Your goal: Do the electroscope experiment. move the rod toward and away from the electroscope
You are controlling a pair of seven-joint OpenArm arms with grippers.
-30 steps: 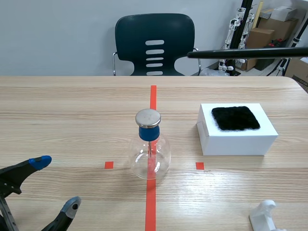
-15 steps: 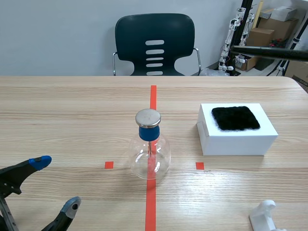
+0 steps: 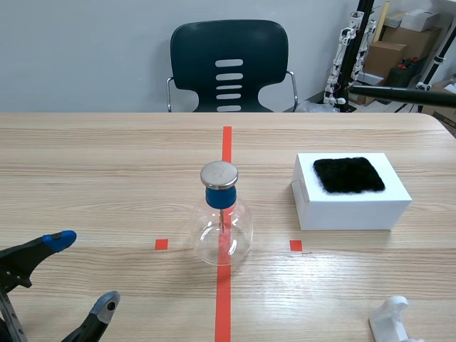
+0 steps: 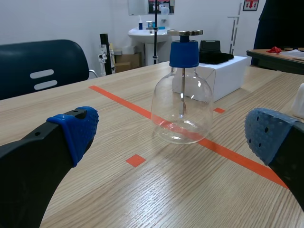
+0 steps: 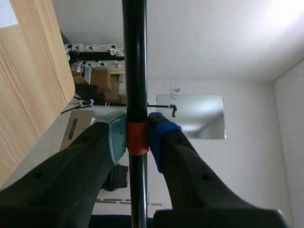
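The electroscope (image 3: pixel 222 219) is a clear glass flask with a blue stopper and a round metal cap, standing on the red centre line; it also shows ahead of my left gripper as the same flask (image 4: pixel 182 92). A black rod (image 3: pixel 399 93) with an orange band (image 5: pixel 137 137) hangs level in the air at the far right, well away from the flask. My right gripper (image 5: pixel 137 137) is shut on the rod at that band. My left gripper (image 3: pixel 82 274) rests low at the near left, open with nothing between its fingers.
A white box (image 3: pixel 350 201) with a black fur pad (image 3: pixel 348 174) on top stands right of the flask. A white plastic stand (image 3: pixel 394 320) sits at the near right edge. A dark chair (image 3: pixel 229 65) stands behind the table.
The rod has drawn back to the right, away from the flask, and sunk a little. The left arm has kept still.
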